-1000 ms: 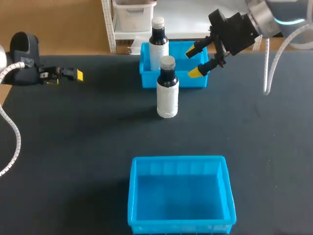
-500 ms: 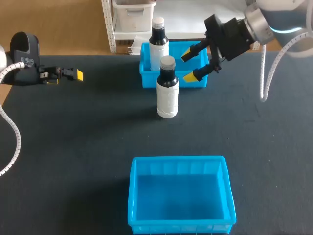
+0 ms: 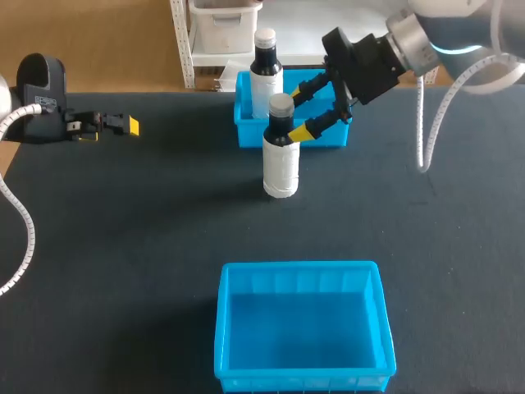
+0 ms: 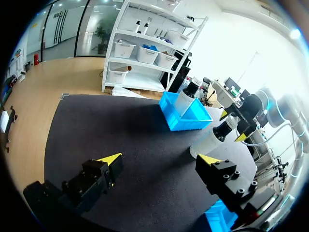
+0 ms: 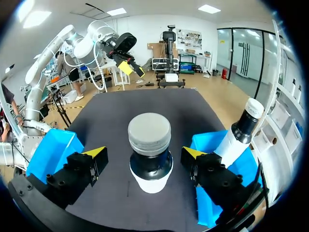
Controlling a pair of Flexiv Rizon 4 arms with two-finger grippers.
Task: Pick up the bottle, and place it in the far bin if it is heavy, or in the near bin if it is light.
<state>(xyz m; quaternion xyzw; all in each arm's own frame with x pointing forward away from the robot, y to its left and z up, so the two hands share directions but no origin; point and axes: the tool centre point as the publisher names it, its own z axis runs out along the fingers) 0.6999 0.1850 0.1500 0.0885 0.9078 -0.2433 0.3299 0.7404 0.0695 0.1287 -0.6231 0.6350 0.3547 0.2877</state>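
Near bin (image 3: 299,268) sits at 6 o'clock. Bottle (image 3: 281,164) stands upright mid-table, and my right gripper (image 3: 298,110) is released, straddling its neck without touching. Risk: closing off-centre tips it toward the second bottle (image 3: 265,72) in the far bin (image 3: 246,134) at 12. Left gripper (image 3: 123,125) is unclenched at 9.

A black table (image 3: 123,246) is sitting on a brown floor (image 3: 107,41) (white shelves (image 4: 145,48) are standing behind it), and ceiling lights (image 5: 117,11) are shining.
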